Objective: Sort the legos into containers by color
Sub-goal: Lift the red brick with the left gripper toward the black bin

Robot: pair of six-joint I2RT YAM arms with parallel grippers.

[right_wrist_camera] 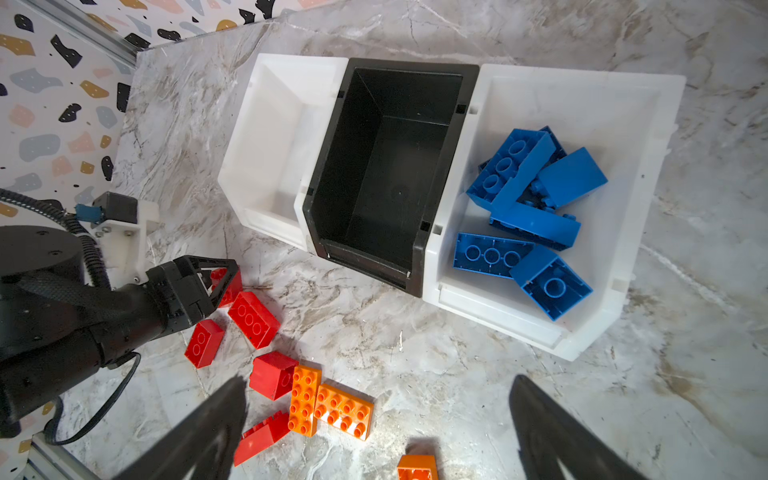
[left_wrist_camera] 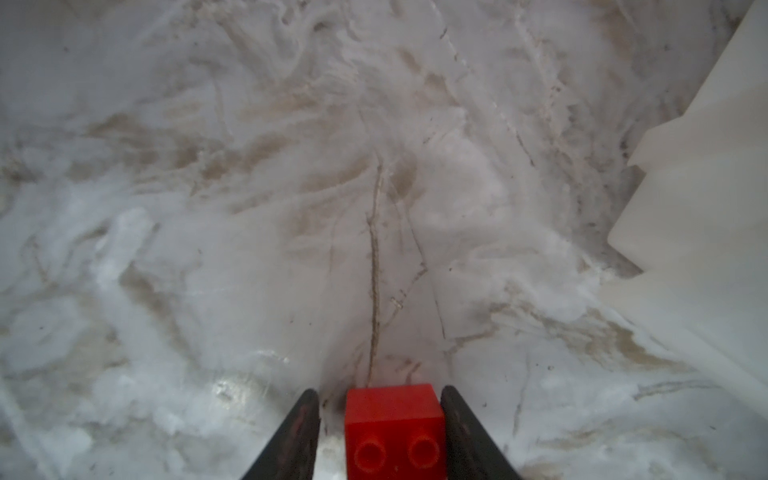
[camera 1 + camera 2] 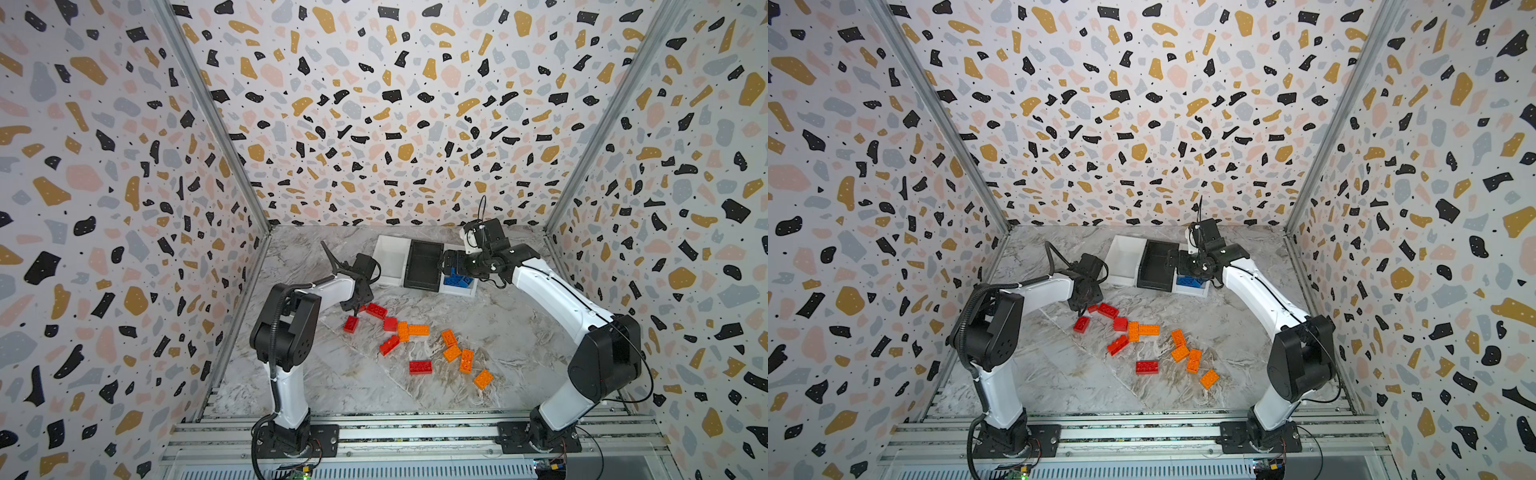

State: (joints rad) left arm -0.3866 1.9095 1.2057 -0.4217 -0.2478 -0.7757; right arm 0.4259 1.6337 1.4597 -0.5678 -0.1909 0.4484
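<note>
The red brick lies on the counter beside the other red bricks, near the white bin. My left gripper stands narrow around it: one finger touches, the other leaves a gap. Closing unevenly can push or twist it out. Its studs face my wrist, two across the jaws; a long axis I cannot tell.

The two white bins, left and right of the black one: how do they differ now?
The right-side white bin holds blue bricks; the left-side white bin is empty. The left-side white bin lies nearer the loose red bricks than the right-side white bin. Both are open-top and joined to the black bin.
</note>
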